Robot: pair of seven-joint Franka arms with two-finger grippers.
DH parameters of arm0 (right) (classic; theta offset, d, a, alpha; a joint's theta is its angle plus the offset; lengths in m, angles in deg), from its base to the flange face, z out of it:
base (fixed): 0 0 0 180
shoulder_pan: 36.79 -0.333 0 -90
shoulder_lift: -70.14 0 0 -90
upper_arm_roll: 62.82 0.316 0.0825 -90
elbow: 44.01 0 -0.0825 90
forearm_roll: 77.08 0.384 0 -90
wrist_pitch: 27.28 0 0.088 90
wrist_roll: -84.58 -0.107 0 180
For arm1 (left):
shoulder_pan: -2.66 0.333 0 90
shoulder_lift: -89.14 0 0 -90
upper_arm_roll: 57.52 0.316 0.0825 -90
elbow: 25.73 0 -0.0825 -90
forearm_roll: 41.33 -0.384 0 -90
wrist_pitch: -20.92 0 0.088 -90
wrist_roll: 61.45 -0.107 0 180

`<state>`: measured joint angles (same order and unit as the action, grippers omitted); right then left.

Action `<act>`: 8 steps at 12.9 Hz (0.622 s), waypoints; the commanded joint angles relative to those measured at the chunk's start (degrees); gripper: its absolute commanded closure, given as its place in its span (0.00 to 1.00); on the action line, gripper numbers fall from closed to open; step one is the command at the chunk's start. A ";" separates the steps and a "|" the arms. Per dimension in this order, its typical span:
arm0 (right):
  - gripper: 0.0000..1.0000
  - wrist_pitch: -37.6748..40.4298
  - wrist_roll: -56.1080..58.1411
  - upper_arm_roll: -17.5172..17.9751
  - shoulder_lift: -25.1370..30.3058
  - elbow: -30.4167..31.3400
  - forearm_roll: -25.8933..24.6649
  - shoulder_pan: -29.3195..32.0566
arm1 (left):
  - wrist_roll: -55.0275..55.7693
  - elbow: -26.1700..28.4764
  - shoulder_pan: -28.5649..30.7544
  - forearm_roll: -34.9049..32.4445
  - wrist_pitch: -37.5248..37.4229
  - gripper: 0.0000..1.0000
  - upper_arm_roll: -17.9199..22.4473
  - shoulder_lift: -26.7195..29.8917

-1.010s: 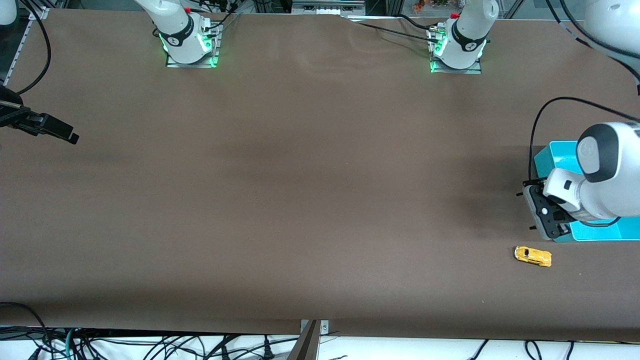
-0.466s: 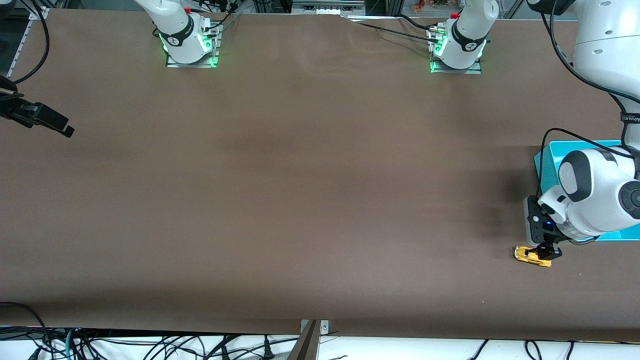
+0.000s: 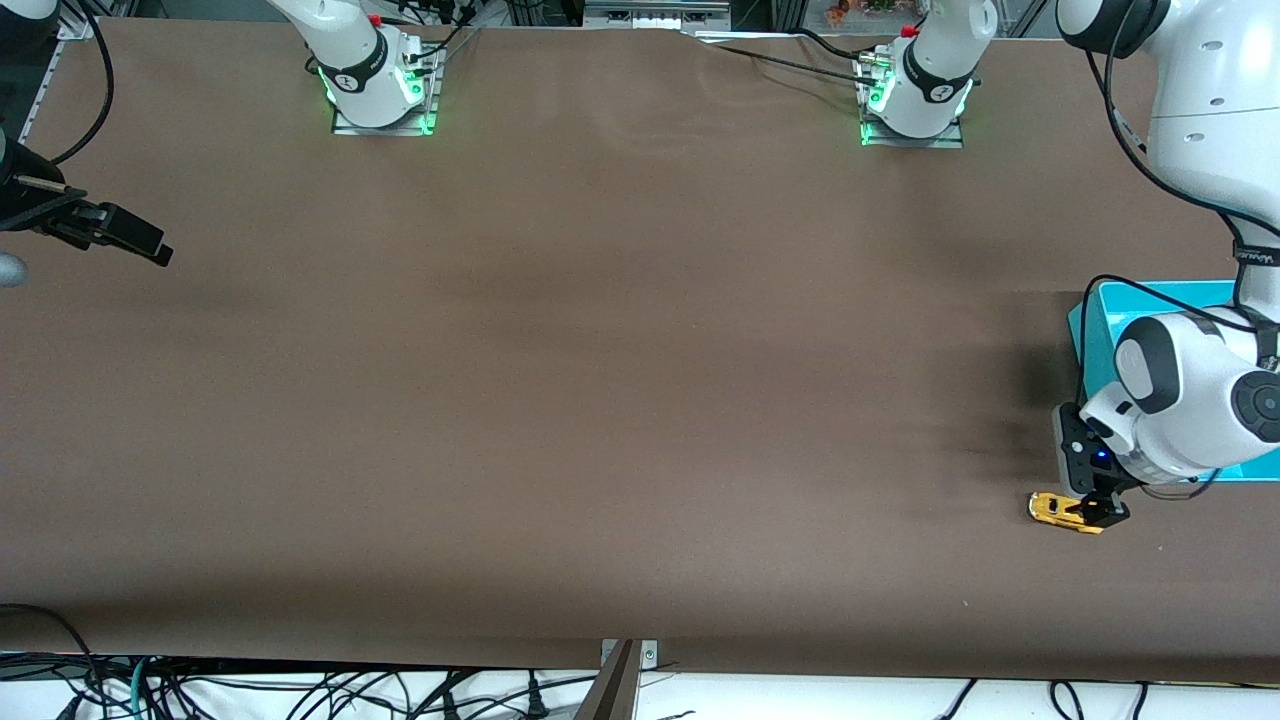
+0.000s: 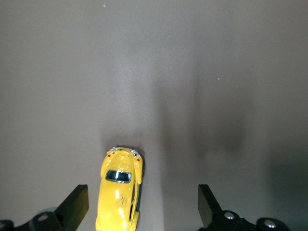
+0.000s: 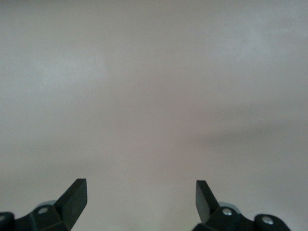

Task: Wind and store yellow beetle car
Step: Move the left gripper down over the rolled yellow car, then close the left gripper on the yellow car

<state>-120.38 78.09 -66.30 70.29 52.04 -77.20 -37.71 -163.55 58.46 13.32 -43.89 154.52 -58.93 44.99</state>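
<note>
Down at the left arm's end of the table, we find the left end effector lowered right over the yellow beetle car, which stands on its wheels on the brown surface. From the left wrist view, the car sits between the two dark fingertips, closer to one of them than to the other, with clear table showing on both flanks of its body; the fingers stand spread wide and neither of them touches the toy, so nothing is gripped. We see the car's rounded roof and dark window from above, its length running along the gap between the fingers. Just past the left end effector, farther from the front camera, a teal bin rests on the table, partly covered by the arm's white wrist; we cannot see into it. Well apart from all this, over the right arm's end of the table, the right end effector waits in the air above bare brown surface. In the right wrist view its fingers are likewise spread wide, holding nothing, with only the table below them. Farthest off, the two arm bases stand along the table's top edge, lit green at their feet.
</note>
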 commanded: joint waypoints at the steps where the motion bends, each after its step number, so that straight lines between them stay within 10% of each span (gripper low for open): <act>1: 0.00 0.72 2.36 0.14 1.25 0.99 -0.85 -0.40 | -0.91 -1.30 1.29 -1.40 2.37 0.00 -0.61 -1.99; 8: 0.00 0.90 2.53 0.32 1.16 0.55 -0.49 -0.66 | -0.65 -1.57 1.91 -1.31 6.06 0.00 -0.52 -3.75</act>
<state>-120.15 80.00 -65.87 70.30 52.06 -77.26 -38.05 -163.56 58.43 14.59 -43.89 160.20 -58.92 42.24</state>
